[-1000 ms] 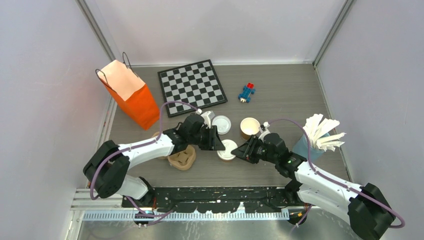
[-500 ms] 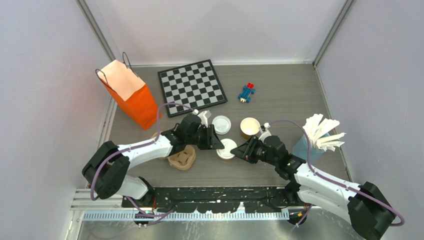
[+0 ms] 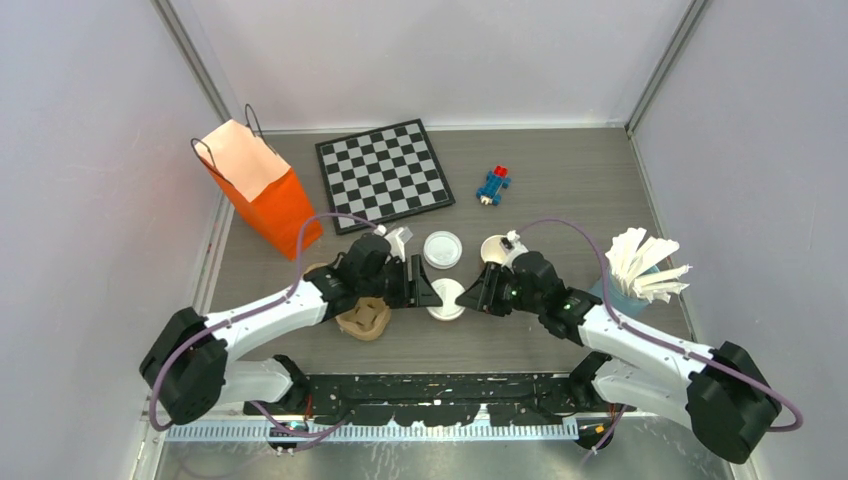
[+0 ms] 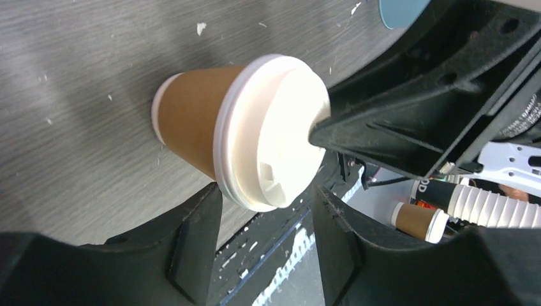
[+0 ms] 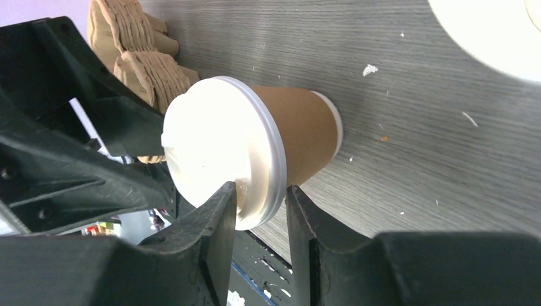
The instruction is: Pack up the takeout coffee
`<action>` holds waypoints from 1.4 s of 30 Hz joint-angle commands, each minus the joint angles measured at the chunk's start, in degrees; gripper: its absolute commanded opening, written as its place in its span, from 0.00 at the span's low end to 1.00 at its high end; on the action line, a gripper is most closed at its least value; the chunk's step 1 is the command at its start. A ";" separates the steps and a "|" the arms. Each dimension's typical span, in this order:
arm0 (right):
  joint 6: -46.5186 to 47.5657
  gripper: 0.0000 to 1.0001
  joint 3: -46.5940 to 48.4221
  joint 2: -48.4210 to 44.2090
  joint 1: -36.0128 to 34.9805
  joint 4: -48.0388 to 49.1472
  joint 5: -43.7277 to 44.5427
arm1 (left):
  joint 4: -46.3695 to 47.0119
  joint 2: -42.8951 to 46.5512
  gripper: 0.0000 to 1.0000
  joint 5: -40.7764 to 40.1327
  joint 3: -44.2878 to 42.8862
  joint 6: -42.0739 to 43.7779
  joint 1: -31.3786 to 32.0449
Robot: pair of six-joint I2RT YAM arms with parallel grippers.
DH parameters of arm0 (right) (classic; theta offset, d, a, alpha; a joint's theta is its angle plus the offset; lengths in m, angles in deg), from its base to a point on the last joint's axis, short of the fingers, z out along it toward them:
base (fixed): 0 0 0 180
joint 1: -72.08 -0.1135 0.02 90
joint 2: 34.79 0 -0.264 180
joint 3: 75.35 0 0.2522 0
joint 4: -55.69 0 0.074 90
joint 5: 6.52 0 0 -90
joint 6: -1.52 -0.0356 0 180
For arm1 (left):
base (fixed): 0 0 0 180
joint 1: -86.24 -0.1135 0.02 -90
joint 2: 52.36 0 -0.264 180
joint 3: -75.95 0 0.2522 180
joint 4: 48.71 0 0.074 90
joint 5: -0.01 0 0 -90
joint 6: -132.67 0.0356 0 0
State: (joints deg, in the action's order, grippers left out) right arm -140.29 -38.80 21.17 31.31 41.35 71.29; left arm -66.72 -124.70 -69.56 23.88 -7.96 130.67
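A takeout coffee cup (image 3: 445, 299) of brown paper with a white lid stands upright on the table between my two grippers. My right gripper (image 3: 468, 298) reaches in from the right. In the right wrist view it (image 5: 261, 197) is partly open at the rim of the lid (image 5: 220, 146), one finger on top and one under the edge. My left gripper (image 3: 430, 295) is at the cup's left side. Its jaws (image 4: 265, 204) stand open, with the lid's edge (image 4: 271, 146) just past the fingertips. A loose white lid (image 3: 442, 249) lies behind, and an open cup (image 3: 494, 248) sits partly under my right arm.
The tan pulp tray (image 3: 363, 318) lies under my left arm. An orange paper bag (image 3: 262, 190) stands at the back left, next to a chessboard (image 3: 385, 175). A small toy (image 3: 493, 185) lies further back. A blue tumbler with napkins (image 3: 635, 272) stands at the right.
My left gripper's jaws have widened off the cup. My right arm has pushed in to the left, and the cup has shifted slightly left with it.
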 commanded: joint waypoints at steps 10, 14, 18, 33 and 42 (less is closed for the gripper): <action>11.03 0.53 10.08 5.58 1.00 -14.07 -0.47 | -10.91 7.21 0.61 -3.47 -4.59 5.79 -2.21; 11.09 0.53 12.00 6.02 1.05 -14.81 -0.18 | -12.33 6.77 0.60 -3.63 -4.87 7.26 -4.30; 11.37 0.52 13.84 7.16 1.05 -14.85 -0.62 | -12.43 6.37 0.56 -1.80 -4.94 8.41 -7.66; 10.46 0.49 19.88 8.64 1.08 -15.92 -2.71 | -6.33 3.78 0.46 4.89 -2.79 7.66 -10.88; 6.13 0.26 20.34 8.21 -0.70 -8.15 -5.68 | -7.15 1.60 0.45 6.16 -3.52 9.91 -11.79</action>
State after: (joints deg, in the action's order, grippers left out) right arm -131.72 -20.22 29.15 31.39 26.88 68.15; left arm -75.49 -122.47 -65.72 20.86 0.72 119.56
